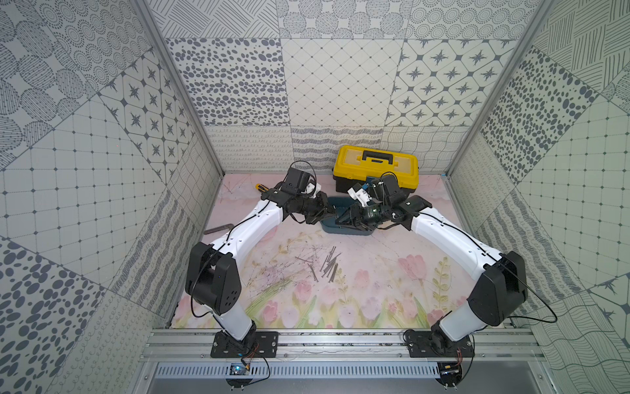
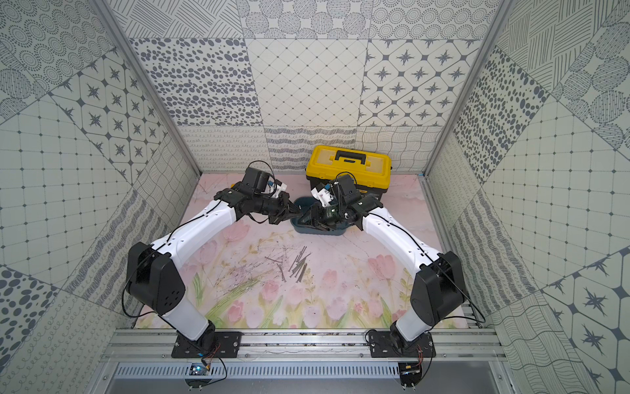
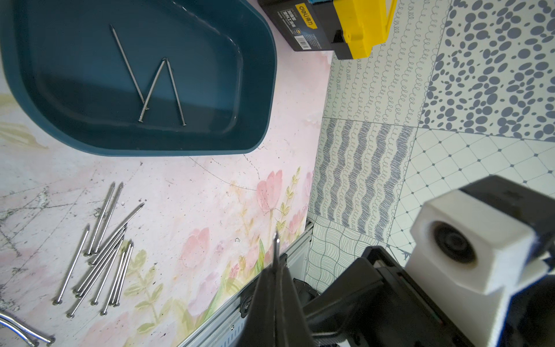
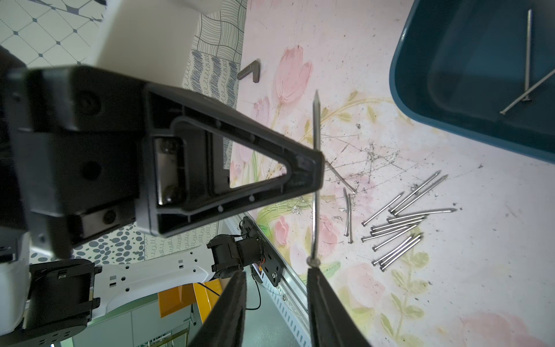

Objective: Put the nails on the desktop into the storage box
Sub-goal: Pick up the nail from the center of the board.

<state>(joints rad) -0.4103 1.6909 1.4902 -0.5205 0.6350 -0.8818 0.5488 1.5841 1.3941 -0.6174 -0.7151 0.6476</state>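
**tinker_jo:** In both top views the arms just meet nose to nose over the storage box (image 1: 344, 232). It's all black plastic up there and I can't make out any nail. What's the left gripper (image 1: 327, 215) got?

**nailbiter:** The wrist cams sort that out. The right wrist view catches it side-on. Its jaws are clamped tight on one held nail (image 4: 315, 120), pinched around mid-shaft, with the point out one side and the head out the other. The left wrist view only gives you the pointy tip poking past the closed fingers (image 3: 264, 306).

**tinker_jo:** And the right gripper (image 4: 276, 272)?

**nailbiter:** Jaws parted, nothing between them. The nail's head sits right at one fingertip (image 4: 319, 291). Touching or not, can't tell.

**tinker_jo:** Where's the rest?

**nailbiter:** The loose nails (image 1: 329, 266) are in a rough pile in the middle of the desktop (image 1: 381, 273), between the box and the near edge. The box sits toward the far edge, just in front of the yellow toolbox (image 1: 375, 163). The left wrist view shows three boxed nails (image 3: 153, 87). The right wrist view catches only two, since the frame cuts the box off. In the top views the grippers cover the inside.

**tinker_jo:** The L-shaped bar (image 1: 218, 228)?

**nailbiter:** By the left edge, well apart from the pile. The right wrist view also shows a couple of bent nails (image 4: 348, 216) just beside the straight ones.
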